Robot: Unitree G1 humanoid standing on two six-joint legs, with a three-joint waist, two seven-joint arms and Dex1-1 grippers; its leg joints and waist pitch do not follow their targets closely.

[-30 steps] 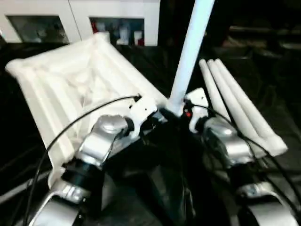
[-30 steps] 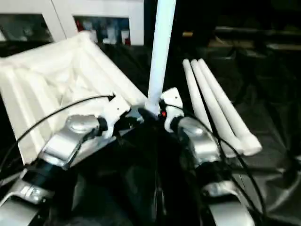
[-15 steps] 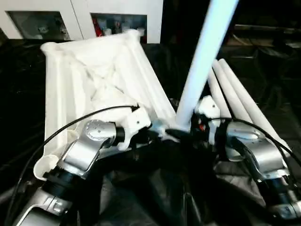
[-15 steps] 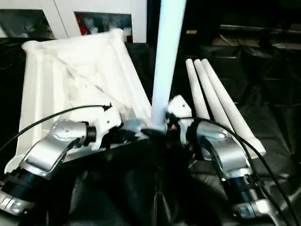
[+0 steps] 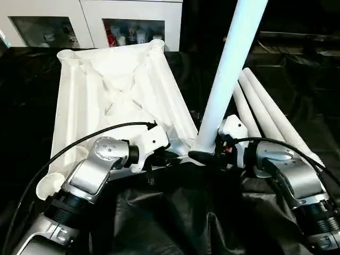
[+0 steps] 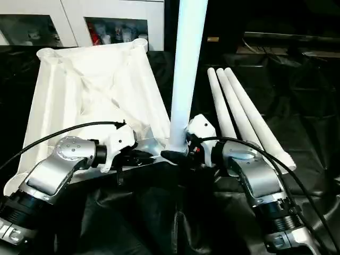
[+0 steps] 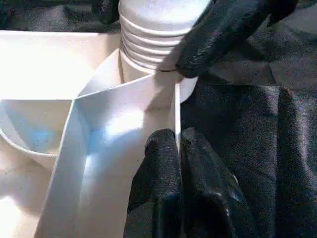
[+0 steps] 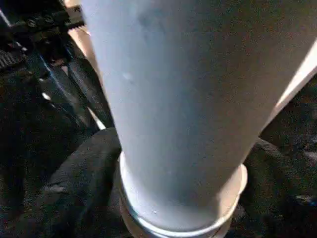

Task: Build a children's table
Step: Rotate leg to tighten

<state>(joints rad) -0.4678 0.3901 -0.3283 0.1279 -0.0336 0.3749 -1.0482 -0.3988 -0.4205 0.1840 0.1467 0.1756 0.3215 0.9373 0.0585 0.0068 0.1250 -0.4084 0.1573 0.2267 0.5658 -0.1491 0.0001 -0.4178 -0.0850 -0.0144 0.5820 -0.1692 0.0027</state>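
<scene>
While the table top (image 5: 114, 101) lies upside down on the black-draped tabletop (image 5: 297, 69), its long axis is seen running away from the robot, with the ribbed, X-braced underside turned up and round sockets shown at the far corners. At the near right corner one white tapered leg (image 5: 229, 69) is stood almost upright in its socket, leaning slightly to the right, its ringed base seated at the corner. The foot of this leg is clasped by the right gripper (image 5: 204, 157), one black finger on either side of the tube. A thin wall at the same corner is pinched by the left gripper (image 7: 177, 148), its fingers pressed together. Three spare legs (image 6: 239, 114) are laid side by side to the right, pointing away from the robot, touching one another.
</scene>
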